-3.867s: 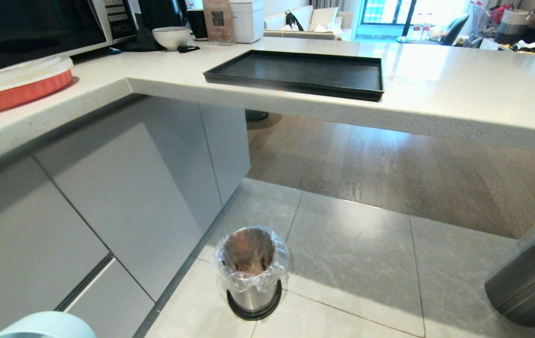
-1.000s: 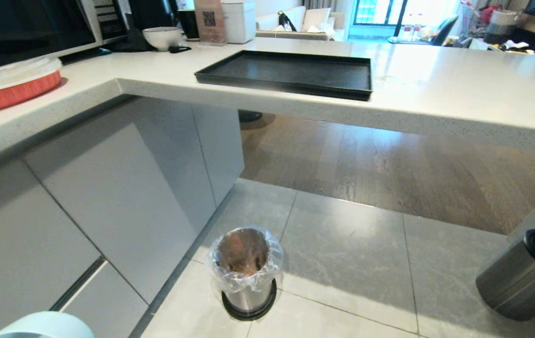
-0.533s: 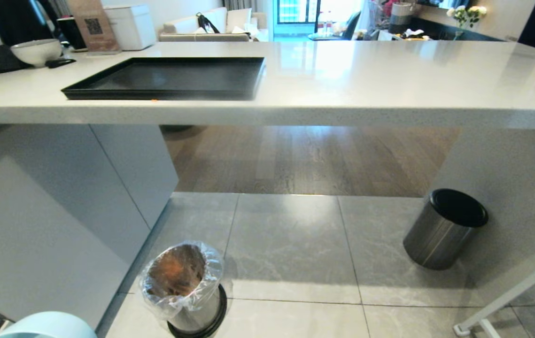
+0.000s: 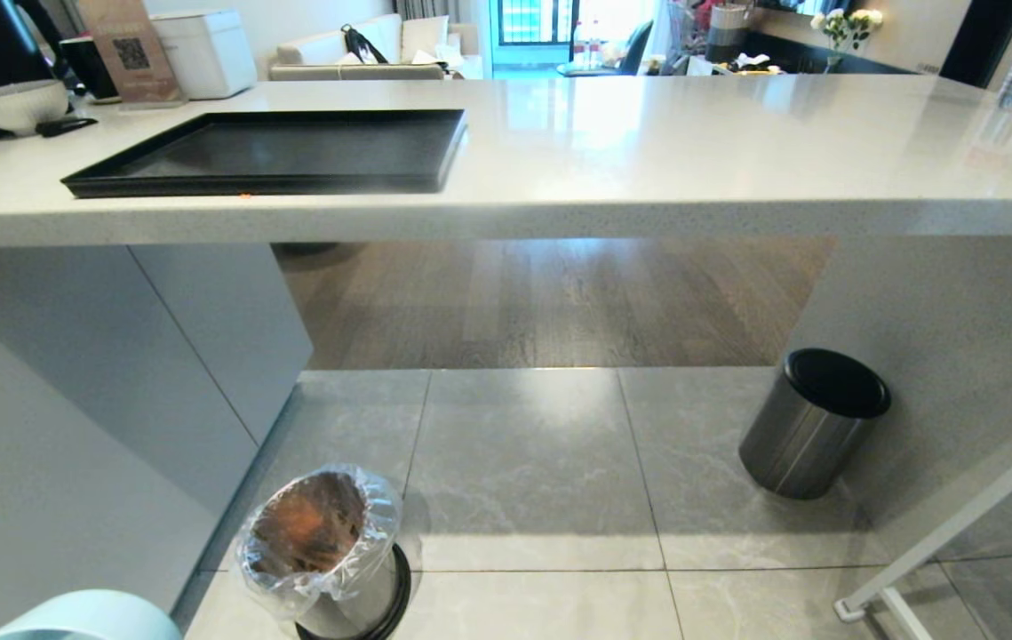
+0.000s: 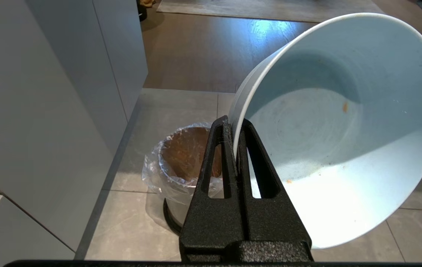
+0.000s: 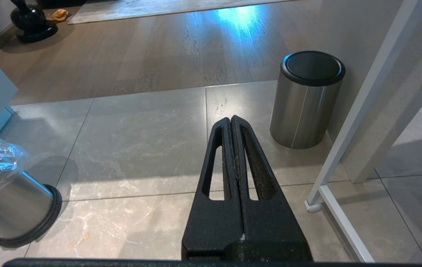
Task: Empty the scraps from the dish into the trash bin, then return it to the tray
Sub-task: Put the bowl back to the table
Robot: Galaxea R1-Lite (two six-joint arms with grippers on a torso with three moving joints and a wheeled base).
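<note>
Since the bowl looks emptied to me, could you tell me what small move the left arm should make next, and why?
Probably lift the dish toward the tray on the counter. The left gripper is shut on its rim, only tiny orange specks remain inside, and the trash bin sits on the floor beyond it. The tray is bare. The right gripper is shut and holds nothing.

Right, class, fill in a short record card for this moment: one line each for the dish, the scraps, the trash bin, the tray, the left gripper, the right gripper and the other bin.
dish: tipped on its side, rim pinched, only tiny orange specks inside
scraps: no slices visible in the dish
trash bin: on the floor tiles by the cabinet, bag-lined
tray: on the counter, nothing on it
left gripper: shut on the dish rim
right gripper: shut, holding nothing, over the floor
steel bin: lidded, beside the counter's end panel
</note>
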